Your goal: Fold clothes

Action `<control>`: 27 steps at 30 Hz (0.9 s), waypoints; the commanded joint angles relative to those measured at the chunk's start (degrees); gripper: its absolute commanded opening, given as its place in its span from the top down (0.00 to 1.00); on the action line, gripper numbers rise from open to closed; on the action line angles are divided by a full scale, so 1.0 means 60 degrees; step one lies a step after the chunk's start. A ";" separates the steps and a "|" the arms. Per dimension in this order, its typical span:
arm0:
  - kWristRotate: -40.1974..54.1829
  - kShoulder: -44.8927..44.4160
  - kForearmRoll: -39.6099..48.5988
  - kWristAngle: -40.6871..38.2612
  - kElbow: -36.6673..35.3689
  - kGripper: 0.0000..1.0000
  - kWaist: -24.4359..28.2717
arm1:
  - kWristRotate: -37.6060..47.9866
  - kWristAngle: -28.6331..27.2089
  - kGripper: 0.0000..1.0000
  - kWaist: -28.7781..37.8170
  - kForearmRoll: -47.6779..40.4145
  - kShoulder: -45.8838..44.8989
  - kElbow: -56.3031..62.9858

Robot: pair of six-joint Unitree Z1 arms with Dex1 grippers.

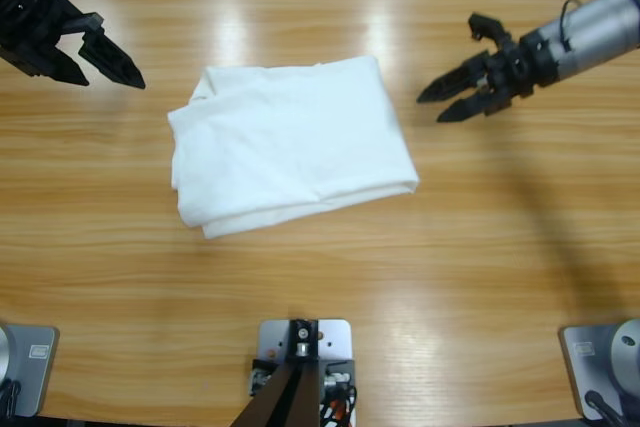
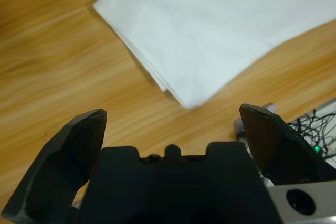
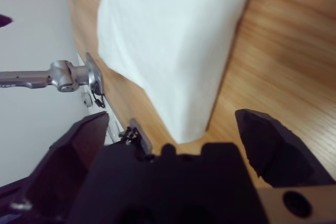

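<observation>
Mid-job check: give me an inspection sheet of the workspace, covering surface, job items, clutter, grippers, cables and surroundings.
Surface: long wooden table, glossy with light reflections.
Job's things: white T-shirt folded into a layered rectangle, lying mid-table, touched by neither gripper.
Clutter: nothing seen.
Grippers: left gripper open, empty, off the shirt's upper left corner; right gripper open, empty, beside the shirt's right edge.
Cables: tangle of black wires beyond the table edge in the left wrist view.
Surroundings: pale wall behind the table's edge.

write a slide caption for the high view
Folded white T-shirt lies mid-table between two open end effectors, neither touching it.
</observation>
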 commanded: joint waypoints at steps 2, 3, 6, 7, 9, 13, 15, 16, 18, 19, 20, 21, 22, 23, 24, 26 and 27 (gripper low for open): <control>-0.0324 -0.0307 0.0646 0.0171 -0.0131 0.00 -0.0448 | -0.0146 0.0189 0.05 0.0448 -0.0508 0.1540 0.0250; -0.0324 -0.0336 0.0705 0.0186 -0.0131 0.00 -0.0457 | -0.0117 0.0186 0.05 0.0509 -0.0578 0.1640 0.0235; -0.0306 -0.0447 0.0863 0.0256 -0.0131 0.00 -0.0477 | 0.0029 0.0192 0.05 0.0650 -0.0801 0.1857 0.0220; -0.0294 -0.0468 0.0910 0.0277 -0.0131 0.00 -0.0477 | 0.0094 0.0192 0.05 0.0685 -0.0842 0.1927 0.0191; -0.0286 -0.0500 0.1007 0.0318 -0.0161 0.00 -0.0477 | 0.0187 0.0209 0.05 0.0726 -0.0910 0.1986 0.0036; -0.0265 -0.0538 0.1153 0.0400 -0.0146 0.00 -0.0477 | 0.0325 0.0303 0.05 0.0896 -0.0968 0.1980 -0.0465; -0.0265 -0.0544 0.1182 0.0461 -0.0158 0.00 -0.0477 | 0.0349 0.0315 0.05 0.0993 -0.0968 0.1901 -0.0720; -0.0265 -0.0553 0.1188 0.0497 -0.0161 0.00 -0.0477 | 0.0346 0.0330 0.05 0.1028 -0.0971 0.1860 -0.0840; -0.0265 -0.0550 0.1188 0.0611 -0.0172 0.00 -0.0477 | 0.0349 0.0350 0.05 0.1063 -0.0983 0.1848 -0.1119; -0.0265 -0.0547 0.1188 0.0649 -0.0196 0.00 -0.0474 | 0.0349 0.0417 0.05 0.1078 -0.0977 0.1883 -0.1224; -0.0265 -0.0547 0.1188 0.0728 -0.0219 0.00 -0.0463 | 0.0349 0.0494 0.05 0.1125 -0.0980 0.1950 -0.1309; -0.0265 -0.0538 0.1185 0.0778 -0.0243 0.00 -0.0454 | 0.0349 0.0599 0.05 0.1192 -0.0983 0.2071 -0.1388; -0.0265 -0.0538 0.1185 0.0804 -0.0260 0.00 -0.0448 | 0.0349 0.0757 0.05 0.1280 -0.0983 0.2226 -0.1458; -0.0265 -0.0538 0.1188 0.0828 -0.0272 0.00 -0.0448 | 0.0349 0.0875 0.05 0.1382 -0.0983 0.2361 -0.1511; -0.0265 -0.0526 0.1188 0.0831 -0.0275 0.00 -0.0448 | 0.0349 0.0910 0.06 0.1482 -0.0983 0.2466 -0.1552; -0.0265 -0.0523 0.1188 0.0831 -0.0263 0.00 -0.0436 | 0.0349 0.1047 0.06 0.1549 -0.0983 0.2665 -0.1579; -0.0265 -0.0523 0.1188 0.0831 -0.0263 0.00 -0.0433 | 0.0352 0.1065 0.07 0.1549 -0.0974 0.2742 -0.1573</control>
